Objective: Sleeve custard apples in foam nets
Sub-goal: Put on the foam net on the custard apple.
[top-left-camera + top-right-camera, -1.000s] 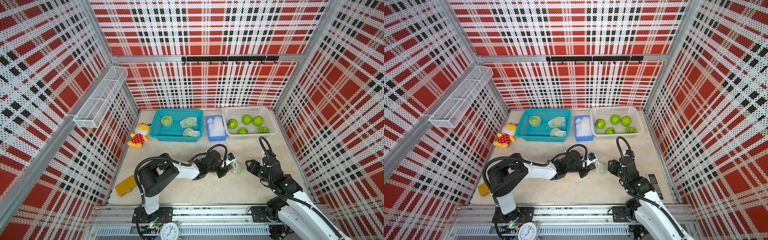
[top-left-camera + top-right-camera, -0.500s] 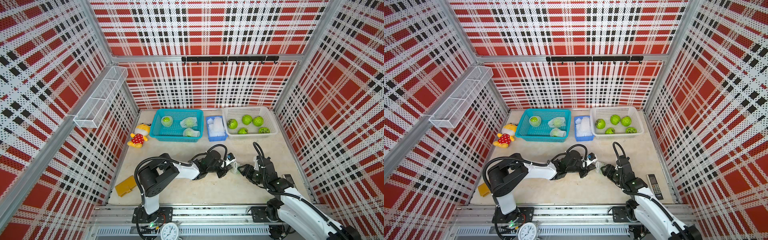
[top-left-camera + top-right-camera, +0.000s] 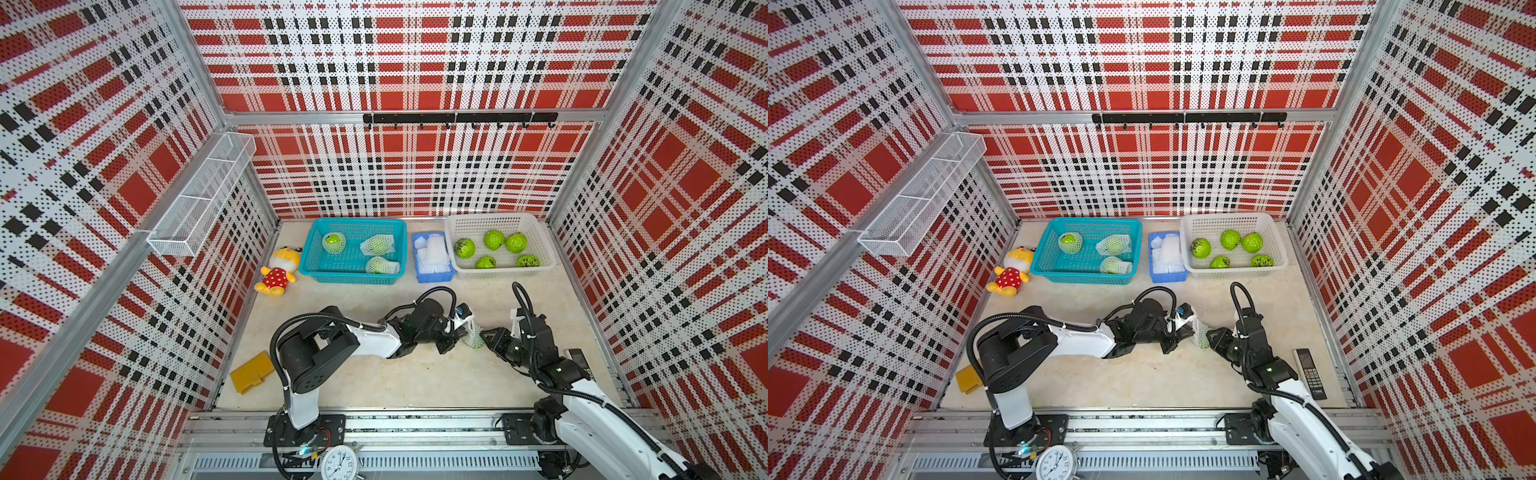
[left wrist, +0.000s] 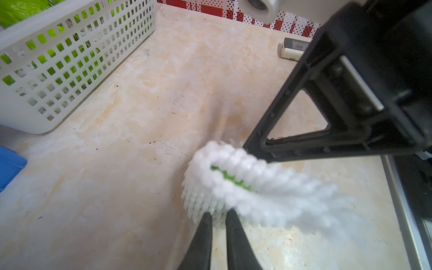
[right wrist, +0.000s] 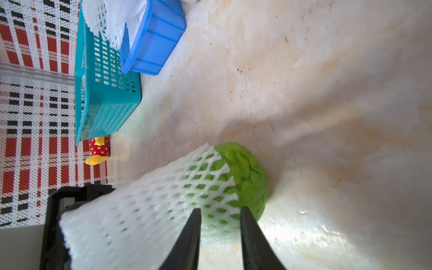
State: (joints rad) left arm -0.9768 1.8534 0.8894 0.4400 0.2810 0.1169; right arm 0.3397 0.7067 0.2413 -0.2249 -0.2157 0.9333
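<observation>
custard apple (image 5: 245, 177), the one between the arms: where is it?

– lying on the table (image 3: 395, 382), right of centre in the lower half of both top views, between the tips of the two arms.

and the foam net (image 5: 152, 205)?

– pulled over much of the fruit. in the right wrist view one bumpy green end pokes out bare, and the rest of the net runs off toward the left arm.

how do the jaws stand?

– left gripper (image 4: 218, 214): jaws almost pressed together, pinching the rim of the net. right gripper (image 5: 220, 209): jaws a little apart, straddling the netted side of the fruit. i can't tell whether they press on it.

the rest of the fruit?

– five bare custard apples (image 3: 493, 240) sit in the white basket (image 3: 498, 220), upper right of the table. three netted fruits (image 3: 377, 245) lie in the teal basket (image 3: 357, 222) to its left. spare nets (image 3: 434, 251) fill the blue tray (image 3: 434, 277) between the two baskets.
</observation>
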